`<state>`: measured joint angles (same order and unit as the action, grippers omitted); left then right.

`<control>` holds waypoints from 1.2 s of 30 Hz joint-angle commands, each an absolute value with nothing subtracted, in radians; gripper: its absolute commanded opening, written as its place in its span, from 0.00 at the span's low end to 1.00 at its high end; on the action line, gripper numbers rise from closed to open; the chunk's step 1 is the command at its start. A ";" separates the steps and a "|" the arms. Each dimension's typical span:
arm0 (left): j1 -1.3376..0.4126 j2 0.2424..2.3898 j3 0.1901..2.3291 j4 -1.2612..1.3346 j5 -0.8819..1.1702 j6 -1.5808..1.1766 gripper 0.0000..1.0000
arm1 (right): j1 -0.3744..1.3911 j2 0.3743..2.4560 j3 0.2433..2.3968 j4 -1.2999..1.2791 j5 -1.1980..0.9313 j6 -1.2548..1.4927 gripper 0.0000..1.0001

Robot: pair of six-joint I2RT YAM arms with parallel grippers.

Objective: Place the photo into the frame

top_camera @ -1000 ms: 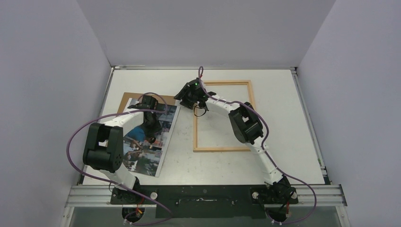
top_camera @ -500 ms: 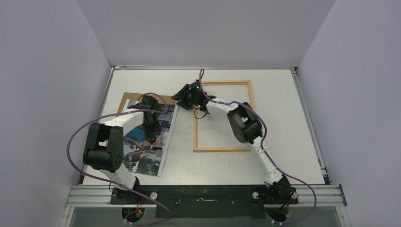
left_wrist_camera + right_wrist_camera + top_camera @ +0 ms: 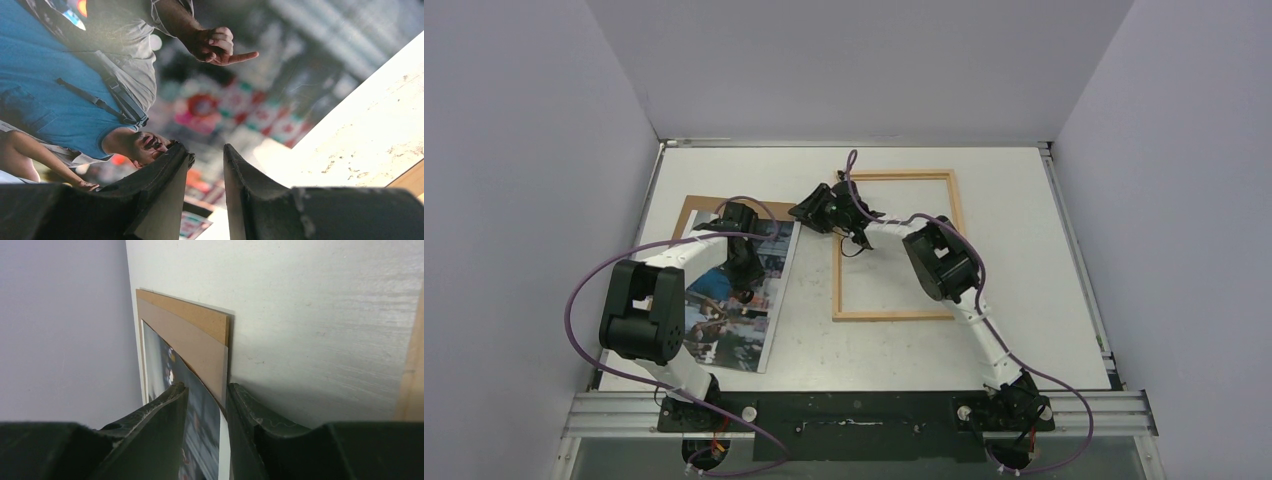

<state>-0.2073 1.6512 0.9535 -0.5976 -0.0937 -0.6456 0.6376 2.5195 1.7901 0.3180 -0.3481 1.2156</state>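
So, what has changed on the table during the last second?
The right gripper shifted a little to the left near the frame's top-left corner and turned toward the photo and the brown backing board. Nothing was taken hold of or let go. The photo turned slightly; the left gripper, board and frame stayed as they were.

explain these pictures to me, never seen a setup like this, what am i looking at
This is a robot: two arms bolted to a table. The wide picture looks down from above: the left arm reaches over a photo lying on a brown board; the right arm crosses a wooden frame. The other two come from cameras on the wrists, so the dark shapes at the bottom are each arm's own jaws. The left one sees the photo up close; the right one looks across at the board's edge. Both pairs of jaws are slightly apart and hold nothing.
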 commanded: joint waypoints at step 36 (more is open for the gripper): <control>-0.201 1.536 0.856 -0.648 -0.171 -0.719 0.29 | 0.624 2.314 1.703 0.330 -0.294 0.920 0.00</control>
